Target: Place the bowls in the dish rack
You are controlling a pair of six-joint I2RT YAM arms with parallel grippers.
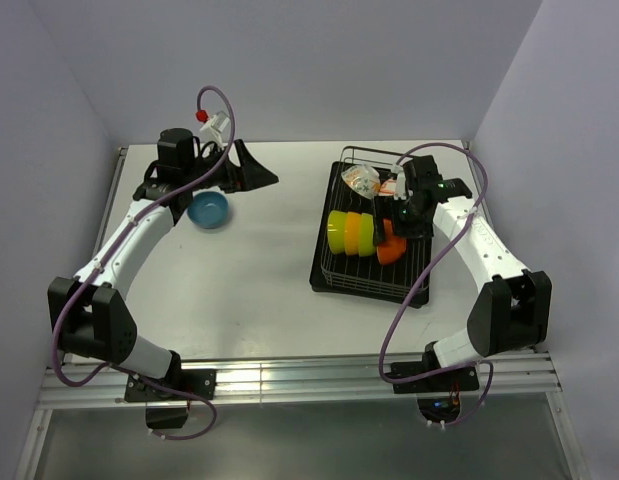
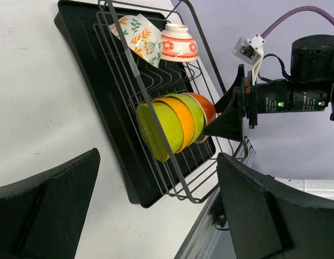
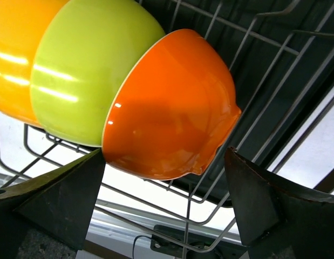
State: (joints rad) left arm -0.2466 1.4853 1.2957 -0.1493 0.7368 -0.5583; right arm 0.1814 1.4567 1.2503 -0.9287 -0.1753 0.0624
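Two slim arms, built alike: the left arm (image 1: 129, 235) and the right arm (image 1: 479, 240) wear glossy white shells between chunky black joint housings (image 1: 509, 310). A purple cable (image 1: 59, 335) loops loosely along each one. The left gripper (image 1: 257, 168) carries broad, matte-black wedge fingers (image 2: 48, 199), and the right gripper (image 1: 397, 222) matches. Small green lights (image 2: 278, 103) glow on its black cylindrical wrist motor, and there's a white connector (image 2: 252, 47) where the cable plugs in. Black base plates (image 1: 167, 385) sit underneath.

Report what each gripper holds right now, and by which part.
Nothing is held. The right gripper stands open around the red-orange bowl, which rests in the dish rack; the left gripper is open and empty.
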